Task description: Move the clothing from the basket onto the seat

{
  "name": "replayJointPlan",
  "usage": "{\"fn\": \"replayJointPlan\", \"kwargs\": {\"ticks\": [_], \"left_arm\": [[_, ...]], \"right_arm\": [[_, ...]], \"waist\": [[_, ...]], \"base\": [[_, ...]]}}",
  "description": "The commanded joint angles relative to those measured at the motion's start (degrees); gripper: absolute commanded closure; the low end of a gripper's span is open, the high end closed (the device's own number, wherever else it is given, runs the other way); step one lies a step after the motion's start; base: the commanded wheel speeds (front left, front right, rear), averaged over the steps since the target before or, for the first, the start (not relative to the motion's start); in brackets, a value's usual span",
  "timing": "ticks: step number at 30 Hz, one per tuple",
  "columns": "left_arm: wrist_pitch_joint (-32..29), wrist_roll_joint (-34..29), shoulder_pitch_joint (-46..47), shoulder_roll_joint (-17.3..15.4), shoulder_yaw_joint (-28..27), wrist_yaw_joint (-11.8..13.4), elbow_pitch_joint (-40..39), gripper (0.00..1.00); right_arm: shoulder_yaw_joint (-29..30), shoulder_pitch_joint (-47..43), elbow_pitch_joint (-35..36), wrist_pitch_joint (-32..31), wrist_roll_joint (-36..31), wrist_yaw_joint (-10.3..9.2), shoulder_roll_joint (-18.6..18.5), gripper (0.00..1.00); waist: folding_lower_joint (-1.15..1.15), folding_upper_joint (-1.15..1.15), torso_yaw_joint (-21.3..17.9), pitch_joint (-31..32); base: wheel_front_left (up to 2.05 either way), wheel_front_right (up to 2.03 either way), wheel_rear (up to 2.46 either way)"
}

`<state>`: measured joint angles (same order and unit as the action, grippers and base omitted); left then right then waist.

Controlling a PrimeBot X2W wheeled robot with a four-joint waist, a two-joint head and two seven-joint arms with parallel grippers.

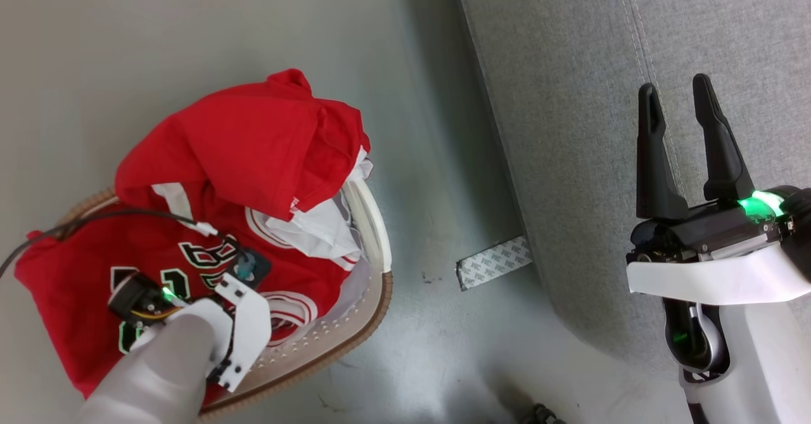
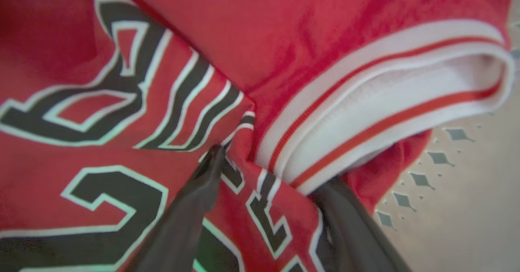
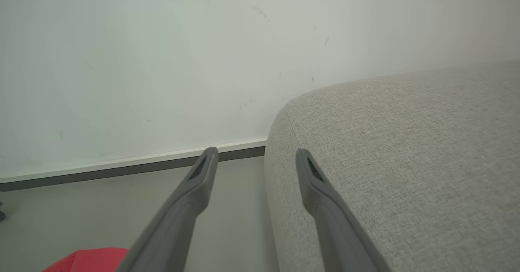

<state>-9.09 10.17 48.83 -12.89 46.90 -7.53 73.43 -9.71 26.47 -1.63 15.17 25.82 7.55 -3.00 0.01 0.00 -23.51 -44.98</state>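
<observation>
Head view: the red clothing [image 1: 241, 151] is heaped in the basket [image 1: 379, 284] on the floor [image 1: 431, 126], to the left of the grey seat [image 1: 570, 126] and apart from it. The left claw [image 2: 270, 170] is the nearer one. It points straight down into the heap, jaws spread wide, with a fold of the lettered jersey [image 2: 101, 101] and its striped trim [image 2: 365, 113] lying between the fingers [image 2: 195, 199] (nothing pinched yet, by the look of it). The right claw [image 1: 676, 88] hangs over the seat, wide open and empty. The carry would likely run rightwards from basket to seat.
</observation>
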Motion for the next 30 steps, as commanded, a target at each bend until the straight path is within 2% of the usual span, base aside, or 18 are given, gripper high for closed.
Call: {"fn": "replayJointPlan", "kwargs": {"ticks": [1, 2, 3, 4, 6, 13, 19, 27, 30], "left_arm": [[-0.4, 0.6, 0.5, -0.6, 0.3, 0.1, 0.2, 0.0], [-0.5, 1.1, 0.6, -0.5, 0.4, 0.1, 0.2, 0.0], [-0.3, 1.8, 0.6, -0.2, 0.4, 0.1, 0.2, 0.24], [0.0, 2.1, 0.8, -0.2, 0.7, 0.1, 0.2, 0.55], [0.7, 2.6, 1.1, -0.1, 1.3, 0.1, 0.1, 1.0], [2.2, 5.3, 0.6, 0.7, 2.8, 0.1, 0.2, 1.0], [5.2, 8.7, -2.6, 3.9, 3.0, 0.1, 0.1, 1.0], [19.0, 14.8, -10.5, 6.9, 0.5, 0.1, -1.1, 1.0], [21.6, 16.9, -13.1, 7.8, -0.1, 0.1, -2.1, 1.0]], "right_arm": [[0.0, 0.6, 0.2, 0.0, 0.5, -0.12, 0.2, 0.0], [-0.1, 0.7, 0.1, 0.0, 0.6, -0.12, 0.2, 0.0], [-0.1, 0.7, -0.1, 0.0, 0.7, -0.12, 0.2, 0.0], [-0.1, 0.8, -0.2, 0.0, 0.7, -0.12, 0.2, 0.0], [0.0, 0.9, -0.5, 0.0, 0.4, -0.12, 0.2, 0.0], [-0.1, 0.7, -1.5, 0.0, -0.8, -0.12, 0.1, 0.0], [0.3, -0.9, -3.1, 0.0, -3.4, -0.12, 0.1, 0.0], [-0.3, -4.3, -5.6, 0.0, -5.1, -0.12, -0.3, 0.0], [0.0, -5.8, -6.7, 0.0, -5.1, -0.12, -1.0, 0.0]], "waist": [[-0.01, 0.0, -0.2, -0.3], [-0.01, 0.0, -0.3, -0.3], [-0.01, 0.0, -0.3, -0.3], [-0.01, 0.0, -0.3, -0.3], [-0.01, 0.0, -0.1, 0.0], [-0.01, 0.0, 1.0, 3.8], [-0.01, 0.0, 4.0, 12.1], [-0.01, 0.0, 9.1, 25.3], [-0.01, 0.0, 11.2, 29.4]], "base": [[0.0, 0.0, 0.0], [0.0, 0.0, 0.0], [0.0, 0.0, 0.0], [0.0, 0.0, 0.0], [0.0, 0.0, 0.0], [0.0, 0.0, 0.0], [0.0, 0.0, 0.0], [0.0, 0.0, 0.0], [0.0, 0.0, 0.0]]}}
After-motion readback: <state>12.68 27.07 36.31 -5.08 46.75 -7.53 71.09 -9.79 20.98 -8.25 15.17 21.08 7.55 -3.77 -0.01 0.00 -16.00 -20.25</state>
